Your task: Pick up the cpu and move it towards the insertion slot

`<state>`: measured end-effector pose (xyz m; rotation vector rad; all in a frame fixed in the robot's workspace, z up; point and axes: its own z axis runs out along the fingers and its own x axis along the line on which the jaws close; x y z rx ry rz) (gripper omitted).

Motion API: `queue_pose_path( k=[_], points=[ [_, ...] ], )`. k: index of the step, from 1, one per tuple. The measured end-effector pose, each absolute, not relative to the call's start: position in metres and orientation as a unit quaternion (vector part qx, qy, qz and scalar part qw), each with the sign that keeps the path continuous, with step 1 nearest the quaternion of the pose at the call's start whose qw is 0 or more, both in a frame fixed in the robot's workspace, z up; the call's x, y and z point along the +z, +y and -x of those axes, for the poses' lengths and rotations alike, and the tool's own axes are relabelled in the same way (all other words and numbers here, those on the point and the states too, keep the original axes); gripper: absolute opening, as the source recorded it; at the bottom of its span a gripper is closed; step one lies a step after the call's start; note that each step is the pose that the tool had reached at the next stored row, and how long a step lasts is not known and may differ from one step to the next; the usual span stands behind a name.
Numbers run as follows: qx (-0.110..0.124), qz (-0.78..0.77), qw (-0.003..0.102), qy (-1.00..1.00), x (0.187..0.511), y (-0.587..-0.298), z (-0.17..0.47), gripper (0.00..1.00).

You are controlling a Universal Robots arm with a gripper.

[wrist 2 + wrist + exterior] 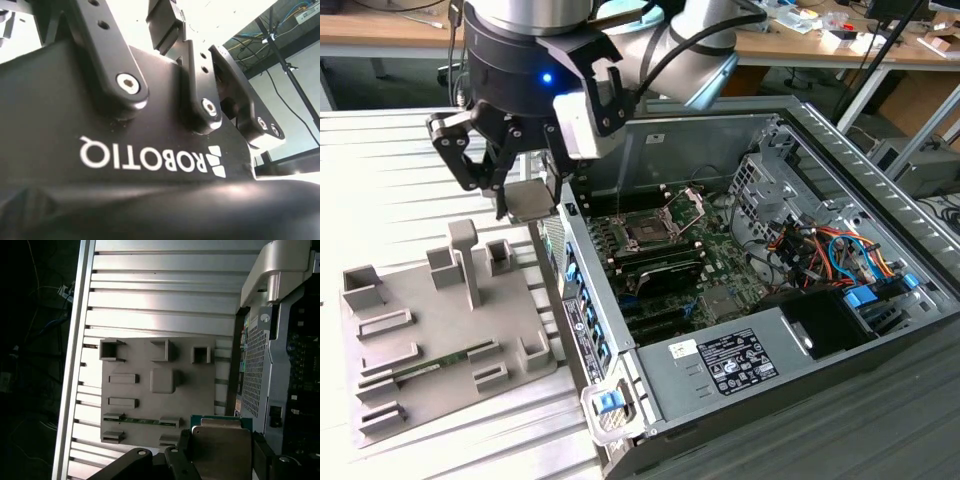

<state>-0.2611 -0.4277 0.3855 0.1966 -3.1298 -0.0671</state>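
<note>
gripper: black multi-link robot gripper (525, 205) closed on the chip's opposite edges
cpu: small flat square chip with pale silvery top (528, 200), held in the air between the grey plastic fixture plate (440, 330) and the open computer case (650, 400)
slot: square dark socket with silver metal frame (648, 232), well apart from the chip
handling: likely light, stiff, fragile underneath; edge hold suits it

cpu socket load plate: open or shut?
Open. In the exterior view the insertion slot shows its dark square uncovered, with the metal load plate hinged up behind it. The cpu hangs in the gripper.
</note>
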Motion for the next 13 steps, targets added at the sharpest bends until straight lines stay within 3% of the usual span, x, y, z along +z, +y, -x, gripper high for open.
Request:
queue_pose_path(
  k=[13],
  points=[
    [-0.021, -0.063, 0.003, -0.998, 0.386, -0.428, 0.230, 0.55]
  ],
)
